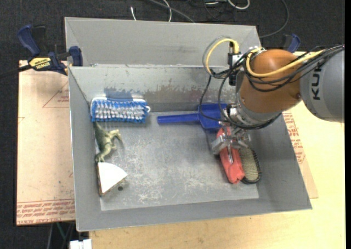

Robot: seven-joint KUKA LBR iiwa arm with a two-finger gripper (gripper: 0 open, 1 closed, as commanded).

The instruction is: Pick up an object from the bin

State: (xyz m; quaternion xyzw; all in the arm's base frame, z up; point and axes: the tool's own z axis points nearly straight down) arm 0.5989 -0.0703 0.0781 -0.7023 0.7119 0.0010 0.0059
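My gripper (229,145) hangs low at the right side of the bin, directly over a red oblong thing (232,167) that lies beside a dark oval brush (251,165). The metal fingers stand around the upper end of the red thing; whether they press on it I cannot tell. Just behind the gripper lies a blue scoop (189,117) with its long handle pointing left and its head partly hidden by the arm.
At the bin's left lie a blue-and-white bristle brush (119,111), a green toy dinosaur (106,142) and a white wedge (111,177). The orange-covered wrist with cables fills the upper right above the bin.
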